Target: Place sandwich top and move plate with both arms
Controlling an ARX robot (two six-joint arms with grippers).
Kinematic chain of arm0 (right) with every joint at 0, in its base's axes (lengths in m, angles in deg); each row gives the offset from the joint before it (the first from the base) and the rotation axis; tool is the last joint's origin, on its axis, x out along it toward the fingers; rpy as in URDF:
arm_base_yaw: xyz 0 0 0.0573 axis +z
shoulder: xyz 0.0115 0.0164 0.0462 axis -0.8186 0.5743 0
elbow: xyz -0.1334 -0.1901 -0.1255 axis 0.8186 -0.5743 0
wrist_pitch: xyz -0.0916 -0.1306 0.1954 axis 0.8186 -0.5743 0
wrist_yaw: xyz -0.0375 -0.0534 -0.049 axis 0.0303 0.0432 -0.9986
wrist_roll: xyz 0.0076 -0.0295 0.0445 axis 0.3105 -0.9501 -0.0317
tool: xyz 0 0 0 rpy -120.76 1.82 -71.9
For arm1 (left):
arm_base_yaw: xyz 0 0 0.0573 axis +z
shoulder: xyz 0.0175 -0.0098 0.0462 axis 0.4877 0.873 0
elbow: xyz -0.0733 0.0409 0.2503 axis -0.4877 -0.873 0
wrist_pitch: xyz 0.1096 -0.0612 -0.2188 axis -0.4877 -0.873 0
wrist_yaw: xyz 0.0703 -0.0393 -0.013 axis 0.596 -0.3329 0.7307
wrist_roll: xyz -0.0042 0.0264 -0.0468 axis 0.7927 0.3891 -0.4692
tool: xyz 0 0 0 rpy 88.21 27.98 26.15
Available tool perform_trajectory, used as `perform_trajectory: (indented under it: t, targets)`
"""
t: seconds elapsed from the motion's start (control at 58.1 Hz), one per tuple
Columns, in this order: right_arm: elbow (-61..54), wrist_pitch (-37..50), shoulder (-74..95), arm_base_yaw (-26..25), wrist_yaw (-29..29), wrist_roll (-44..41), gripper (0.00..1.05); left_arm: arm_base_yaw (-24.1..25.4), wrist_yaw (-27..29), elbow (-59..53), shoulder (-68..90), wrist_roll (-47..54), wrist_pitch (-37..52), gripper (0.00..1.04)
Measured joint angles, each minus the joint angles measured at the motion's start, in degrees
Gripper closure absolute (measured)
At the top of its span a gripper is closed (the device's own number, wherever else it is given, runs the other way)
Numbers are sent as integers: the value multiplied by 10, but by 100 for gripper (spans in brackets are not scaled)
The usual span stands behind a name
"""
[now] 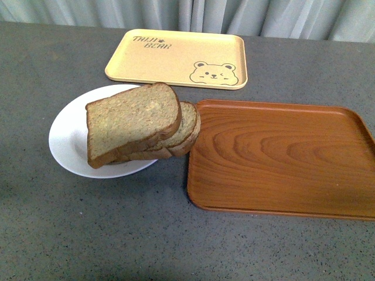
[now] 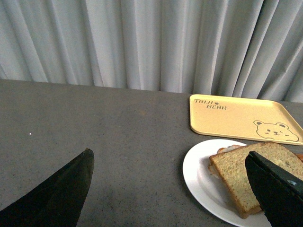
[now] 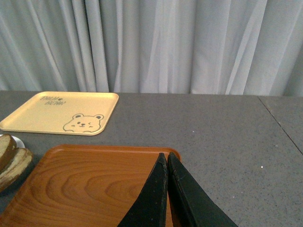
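Left gripper (image 2: 169, 153) spread wide, right gripper (image 3: 166, 156) pinched fully together.

Pressed-together right fingers (image 3: 154, 201) above brown tray (image 3: 85, 184); cream bear tray (image 3: 52, 113) beyond

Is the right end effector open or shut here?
Shut. The right end effector has its two black fingers pressed together with no gap, and the wooden tray is behind them.
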Motion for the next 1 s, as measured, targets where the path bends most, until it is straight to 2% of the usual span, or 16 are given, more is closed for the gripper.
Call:
perform_trajectory:
  t: [0.241,0.344,0.413,0.482,0.551,0.809,0.998]
  targets:
    - [0,-2,-3,0,0,0,103,0,0,0,0,0,0,9]
    - [0,-3,-3,0,0,-1,86,2,-5,2,3,-2,-4,9]
    - [0,-3,-3,0,-1,-1,74,39,-159,49,71,-68,-116,9]
    - [0,-3,-3,0,1,-1,63,43,-252,78,168,-142,-137,9]
    - [0,-3,-4,0,1,-1,51,34,-289,89,265,-212,-76,9]
    - [0,-3,-4,0,0,-1,8,35,-285,136,648,-306,250,9]
    - [0,-3,-4,0,0,-1,9,73,-282,189,934,-363,416,9]
